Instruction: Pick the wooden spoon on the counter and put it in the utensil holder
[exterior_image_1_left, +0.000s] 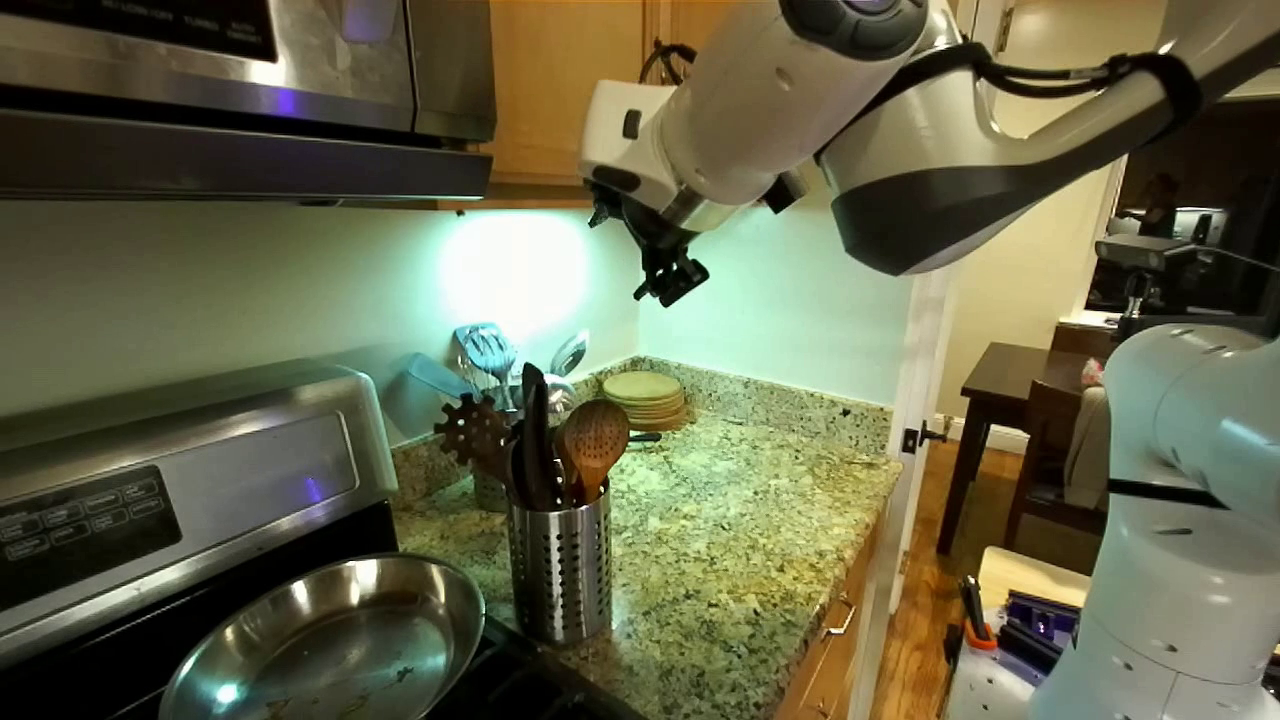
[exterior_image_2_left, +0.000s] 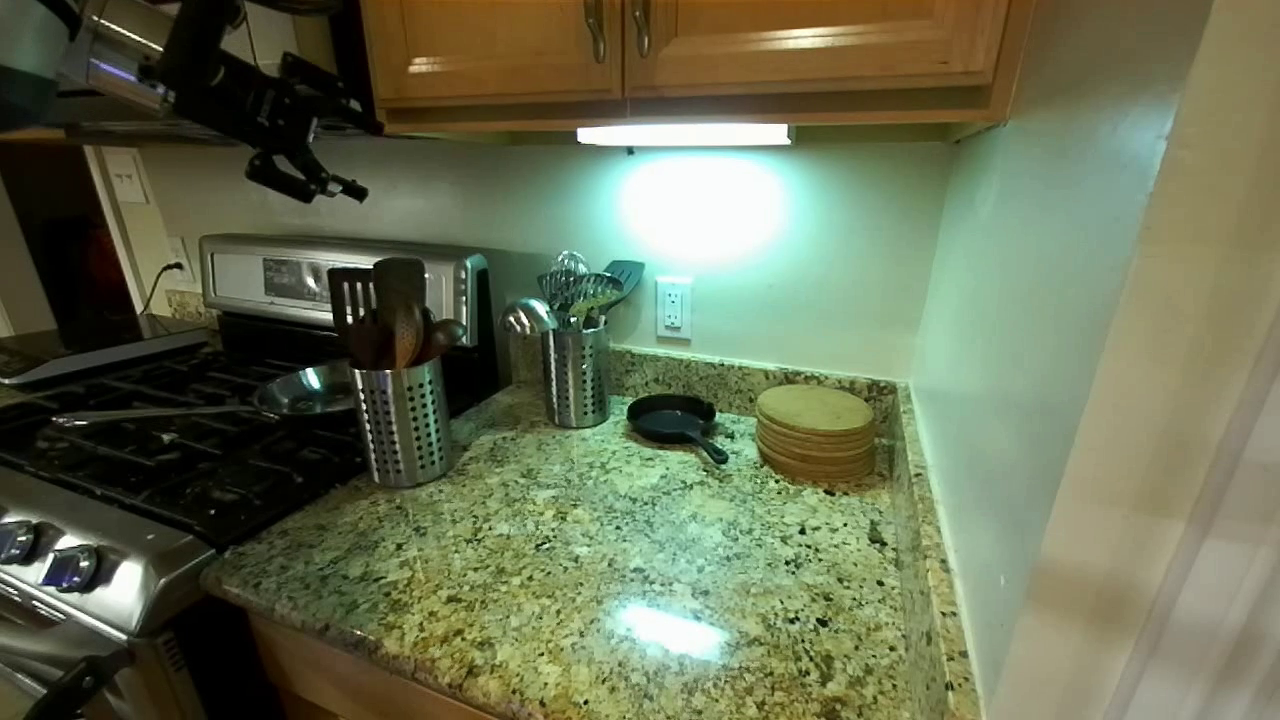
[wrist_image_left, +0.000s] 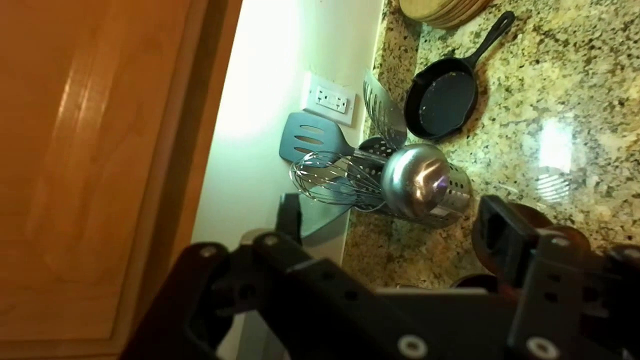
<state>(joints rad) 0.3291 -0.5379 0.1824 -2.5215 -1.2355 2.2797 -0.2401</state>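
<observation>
Wooden spoon (exterior_image_1_left: 597, 437) stands bowl-up, near-vertical, in utensil holder (exterior_image_1_left: 562, 570) at counter (exterior_image_1_left: 720, 540) edge beside stove (exterior_image_2_left: 180, 470) — arm (exterior_image_1_left: 745, 120) arched above; gripper (wrist_image_left: 391, 215) spread wide.

Microwave panel (exterior_image_1_left: 190, 25), above and left of the gripper (wrist_image_left: 389, 207) in an exterior view: lettered "HI/LOW/OFF" and "TURBO", both blurred; a further label to their right, illegible. Stove panel (exterior_image_1_left: 88, 538), below and left of the gripper in an exterior view: boxed key labels in rows, too small to read.
</observation>
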